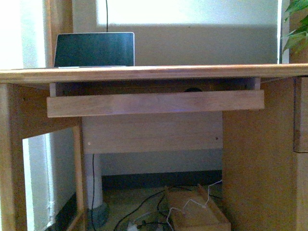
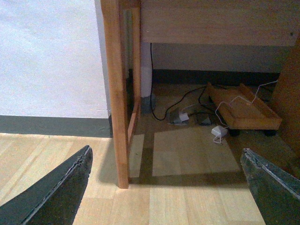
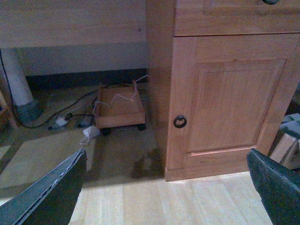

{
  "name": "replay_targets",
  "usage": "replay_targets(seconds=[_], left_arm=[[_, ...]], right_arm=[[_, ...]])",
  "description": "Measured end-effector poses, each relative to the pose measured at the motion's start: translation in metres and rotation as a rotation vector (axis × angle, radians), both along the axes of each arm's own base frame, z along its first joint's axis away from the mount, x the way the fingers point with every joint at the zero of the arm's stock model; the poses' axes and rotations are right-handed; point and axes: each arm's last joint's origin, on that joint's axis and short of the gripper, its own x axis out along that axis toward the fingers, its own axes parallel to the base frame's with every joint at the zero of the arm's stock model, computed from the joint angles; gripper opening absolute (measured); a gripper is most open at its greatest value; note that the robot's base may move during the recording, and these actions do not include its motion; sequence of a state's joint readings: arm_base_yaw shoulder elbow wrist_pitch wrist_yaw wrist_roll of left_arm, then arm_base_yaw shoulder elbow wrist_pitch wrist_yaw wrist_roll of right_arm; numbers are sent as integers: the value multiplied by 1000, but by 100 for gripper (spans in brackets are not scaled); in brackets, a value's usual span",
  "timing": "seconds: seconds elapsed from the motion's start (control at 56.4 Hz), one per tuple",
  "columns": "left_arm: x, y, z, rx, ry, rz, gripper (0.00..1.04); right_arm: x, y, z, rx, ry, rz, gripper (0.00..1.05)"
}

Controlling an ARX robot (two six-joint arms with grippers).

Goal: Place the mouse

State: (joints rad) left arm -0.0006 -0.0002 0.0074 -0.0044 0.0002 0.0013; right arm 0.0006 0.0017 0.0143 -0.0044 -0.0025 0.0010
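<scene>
The wooden table [image 1: 144, 73] spans the front view, a laptop [image 1: 94, 49] at its upper left and a pull-out tray [image 1: 154, 103] beneath. Both the left hand [image 2: 166, 152] and right hand [image 3: 166, 152] gape wide, holding nothing, over the floor [image 2: 187, 201]. The mouse [image 1: 194, 89] peeks as a dark dome above the tray's front board, right of centre.

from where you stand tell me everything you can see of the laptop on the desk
The laptop stands open on the left of the wooden desk top, its screen facing the front camera. The screen is dark, framed by a thin pale rim with rounded upper corners. The camera sits about level with the desk top, so only a thin pale strip of the base shows. A dark cable hangs on the wall above; whether it joins the laptop cannot be told.
</scene>
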Motion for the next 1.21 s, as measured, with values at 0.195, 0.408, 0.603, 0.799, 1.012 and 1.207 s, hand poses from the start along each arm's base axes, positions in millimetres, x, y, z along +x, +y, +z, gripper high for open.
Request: replay_targets(seconds=[0.195,0.408,0.603,0.799,1.012,1.207], left_arm=[[0,0,0,0,0,0,97],[0,0,0,0,0,0,97],[0,0,0,0,0,0,97],[0,0,0,0,0,0,97],[0,0,0,0,0,0,97],[2,-1,0,-58,116,-27,97]], right_arm=[[0,0,0,0,0,1,104],[0,0,0,0,0,0,104],[0,0,0,-1,0,1,104],[0,0,0,-1,0,1,104],[0,0,0,0,0,1,104],[0,0,0,0,0,0,104]])
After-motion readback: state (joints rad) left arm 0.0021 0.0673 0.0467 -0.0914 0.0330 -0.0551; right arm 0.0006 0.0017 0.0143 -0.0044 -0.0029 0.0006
